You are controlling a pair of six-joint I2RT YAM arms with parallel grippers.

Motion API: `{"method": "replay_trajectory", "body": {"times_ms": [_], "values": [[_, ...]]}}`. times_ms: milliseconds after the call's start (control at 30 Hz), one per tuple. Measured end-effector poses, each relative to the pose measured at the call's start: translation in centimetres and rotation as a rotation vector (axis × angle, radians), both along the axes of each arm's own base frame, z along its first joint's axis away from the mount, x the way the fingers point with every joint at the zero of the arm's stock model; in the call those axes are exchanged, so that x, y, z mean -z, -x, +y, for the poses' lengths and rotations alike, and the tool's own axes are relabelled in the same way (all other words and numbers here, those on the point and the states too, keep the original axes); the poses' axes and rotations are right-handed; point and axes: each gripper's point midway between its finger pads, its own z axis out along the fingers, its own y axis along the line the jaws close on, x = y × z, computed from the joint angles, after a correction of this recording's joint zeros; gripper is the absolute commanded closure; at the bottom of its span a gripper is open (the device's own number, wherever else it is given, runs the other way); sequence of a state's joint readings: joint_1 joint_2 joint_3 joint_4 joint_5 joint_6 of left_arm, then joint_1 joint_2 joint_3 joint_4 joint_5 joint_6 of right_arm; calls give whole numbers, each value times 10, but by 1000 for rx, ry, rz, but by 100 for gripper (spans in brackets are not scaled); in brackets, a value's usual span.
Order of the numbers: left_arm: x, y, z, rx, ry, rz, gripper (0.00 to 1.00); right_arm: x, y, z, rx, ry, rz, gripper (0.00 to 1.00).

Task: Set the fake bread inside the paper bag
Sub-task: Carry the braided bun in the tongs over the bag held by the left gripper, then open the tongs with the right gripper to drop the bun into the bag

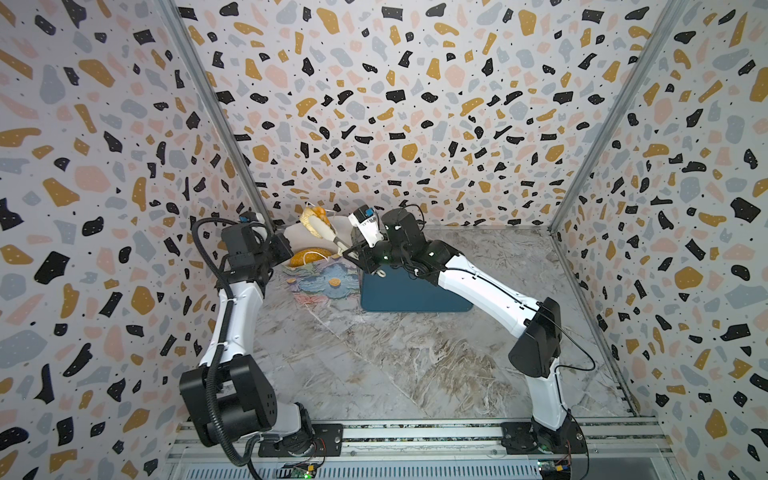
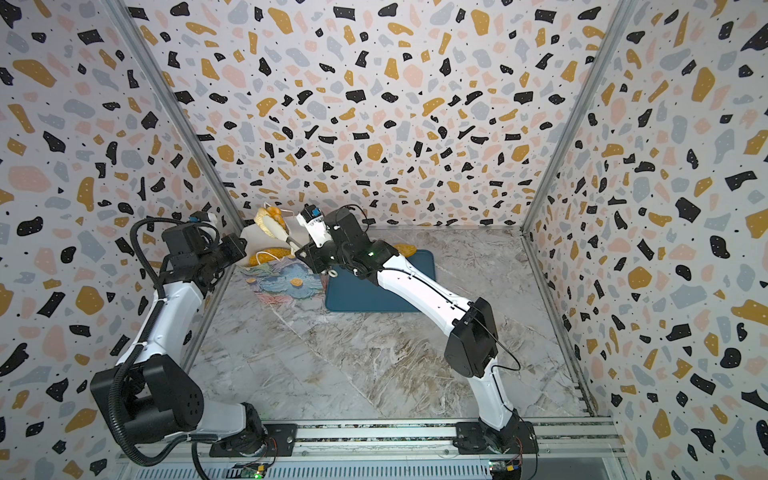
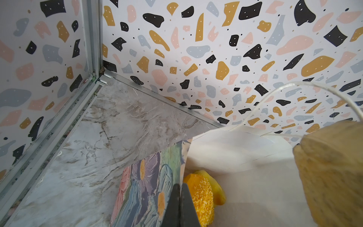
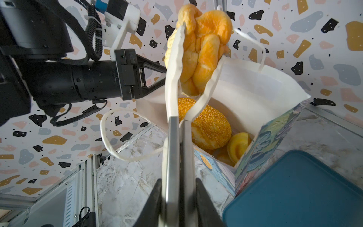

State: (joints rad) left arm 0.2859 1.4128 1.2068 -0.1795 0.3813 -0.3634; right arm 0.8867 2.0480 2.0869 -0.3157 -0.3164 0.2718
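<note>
My right pincer is clamped narrow on the tongs. Their white tips squeeze the knotted roll, whose long axis runs on from the tongs. It hangs above the open paper bag, toward the far rim, over the seeded loaf inside. My left pincer, nearer the bag, pinches its side wall.
</note>
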Motion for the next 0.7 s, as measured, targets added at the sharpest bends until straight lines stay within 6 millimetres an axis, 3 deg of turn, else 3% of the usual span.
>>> {"method": "replay_trajectory", "body": {"times_ms": [267,700], "values": [[0,0,0,0,0,0,100,11,-5,-6,42,54,-7,71],[0,0,0,2,1,0,100,25,-9,-13,95,123,-7,57]]}}
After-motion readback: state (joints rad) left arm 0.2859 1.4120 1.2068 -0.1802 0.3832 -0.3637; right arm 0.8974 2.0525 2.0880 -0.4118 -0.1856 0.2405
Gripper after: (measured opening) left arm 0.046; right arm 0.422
